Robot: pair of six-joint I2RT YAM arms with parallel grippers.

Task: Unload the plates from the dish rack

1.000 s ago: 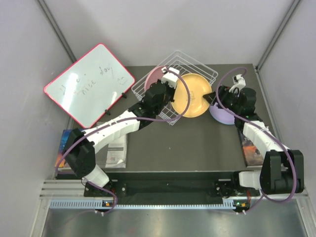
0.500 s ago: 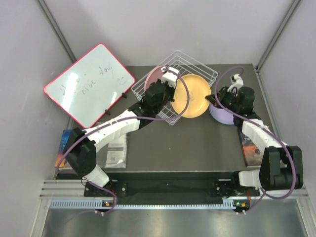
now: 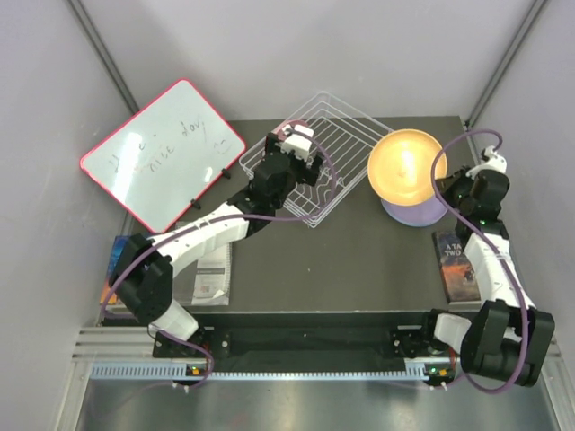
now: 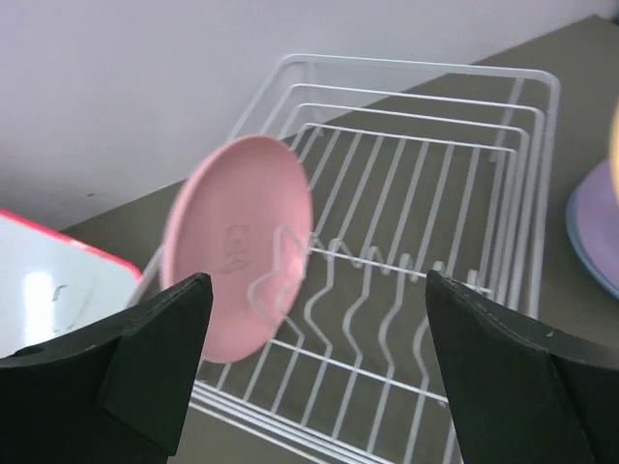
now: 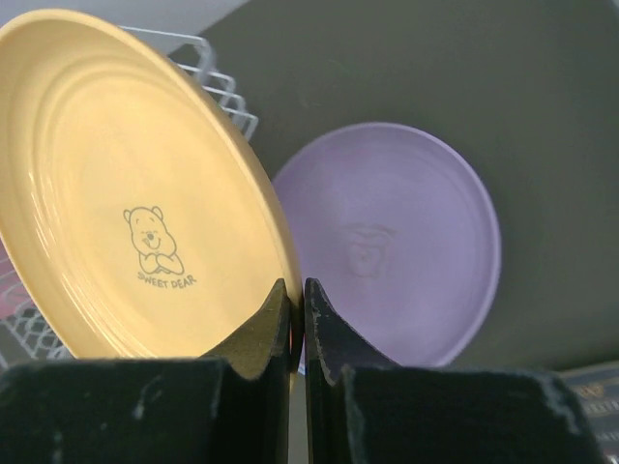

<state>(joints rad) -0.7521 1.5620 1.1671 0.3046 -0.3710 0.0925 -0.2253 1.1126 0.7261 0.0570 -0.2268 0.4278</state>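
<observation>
The orange plate (image 5: pixel 135 184) is tilted up on edge, and my right gripper (image 5: pixel 297 290) is shut on its rim. From above, this orange plate (image 3: pixel 404 164) hangs over the lilac-purple plate (image 3: pixel 419 214), which lies flat on the table to the right of the dish rack (image 3: pixel 355 148). The lilac-purple plate (image 5: pixel 406 242) shows behind the pinched rim. My left gripper (image 4: pixel 316 290) is open over the white wire dish rack (image 4: pixel 435 193), with nothing between its fingers. A pink plate (image 4: pixel 237 246) stands on edge in the rack's left end, just ahead of the left finger.
A red-framed whiteboard (image 3: pixel 162 153) leans at the back left. A booklet (image 3: pixel 211 274) lies by the left arm's base and a book (image 3: pixel 458 265) lies beside the right arm. Grey walls close in both sides.
My left gripper opened, let go of the orange plate and drew back left over the rack. My right gripper shut on the plate's rim and carried it right, over the purple plate.
</observation>
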